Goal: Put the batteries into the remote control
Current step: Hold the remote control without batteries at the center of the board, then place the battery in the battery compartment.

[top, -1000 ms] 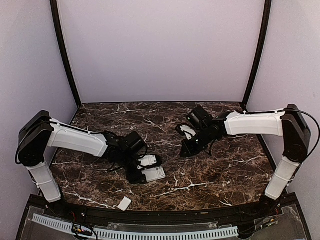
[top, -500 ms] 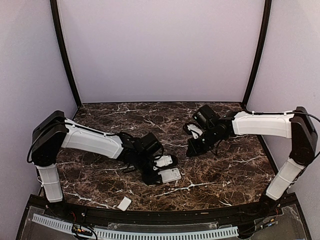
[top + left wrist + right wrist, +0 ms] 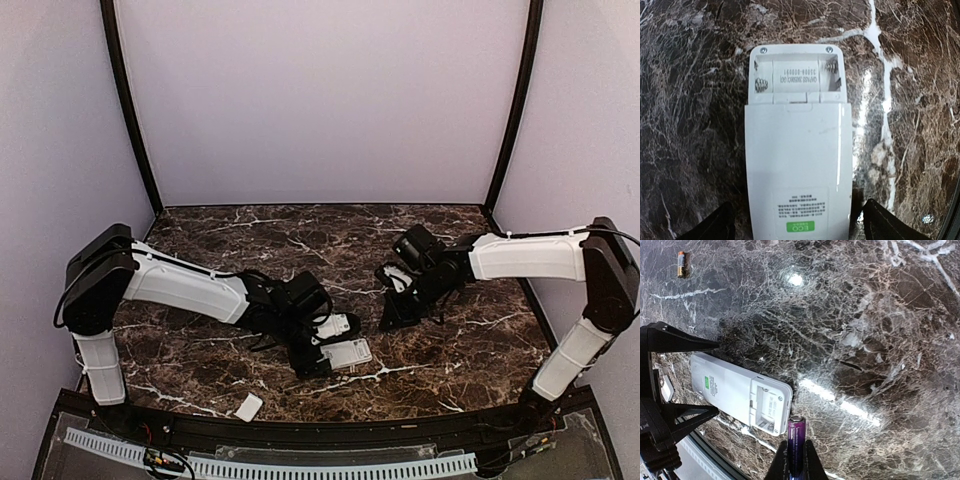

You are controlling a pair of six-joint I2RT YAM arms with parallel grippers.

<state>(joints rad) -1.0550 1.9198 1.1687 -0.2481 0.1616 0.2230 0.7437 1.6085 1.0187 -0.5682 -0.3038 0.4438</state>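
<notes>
The white remote control (image 3: 796,165) lies back up on the marble, its battery compartment (image 3: 797,75) open and empty with its springs showing. My left gripper (image 3: 797,227) is shut on the remote's lower end, one finger on each side. In the top view the gripper (image 3: 330,345) holds the remote (image 3: 350,353) near the table's middle front. My right gripper (image 3: 796,452) is shut on a purple battery (image 3: 796,432), held just off the remote's compartment end (image 3: 767,410). In the top view the right gripper (image 3: 390,318) is right of the remote. A second battery (image 3: 681,264) lies apart on the marble.
The small white cover plate (image 3: 249,406) lies near the table's front edge, left of the remote. The left gripper's black fingers (image 3: 675,340) show beside the remote in the right wrist view. Black corner posts and purple walls enclose the marble table (image 3: 470,340).
My left gripper has moved right toward the table's middle, carrying the remote with it. My right gripper has moved down toward the front, closer to the remote's open end.
</notes>
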